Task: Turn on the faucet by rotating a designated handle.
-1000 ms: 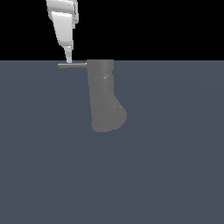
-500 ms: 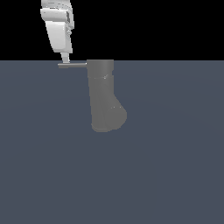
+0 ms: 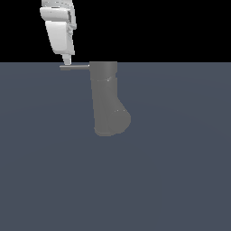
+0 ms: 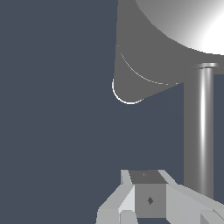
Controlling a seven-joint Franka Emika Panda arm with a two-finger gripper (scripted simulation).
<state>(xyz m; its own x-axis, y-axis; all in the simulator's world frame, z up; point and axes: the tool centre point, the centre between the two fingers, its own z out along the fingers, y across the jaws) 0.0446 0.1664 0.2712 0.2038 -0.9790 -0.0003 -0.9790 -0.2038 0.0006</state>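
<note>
The faucet (image 3: 106, 99) is a thick matte grey cylinder with a rounded bulge at its lower end. The handle (image 3: 74, 67) is a thin flat bar sticking out from the faucet's top toward the exterior view's left. My white gripper (image 3: 66, 60) comes down from above, with its narrow tip just over the handle's outer end. Its fingers look closed together and hold nothing. In the wrist view the faucet (image 4: 153, 57) fills the far part of the picture. The handle (image 4: 203, 131) runs as a shiny bar beside my gripper (image 4: 148, 177), slightly off to one side.
A plain dark blue-grey floor (image 3: 180, 171) spreads all around the faucet. Black background lies behind the gripper in the exterior view.
My gripper has shifted a little toward the exterior view's left, staying over the handle's outer end. The handle and faucet have not visibly moved.
</note>
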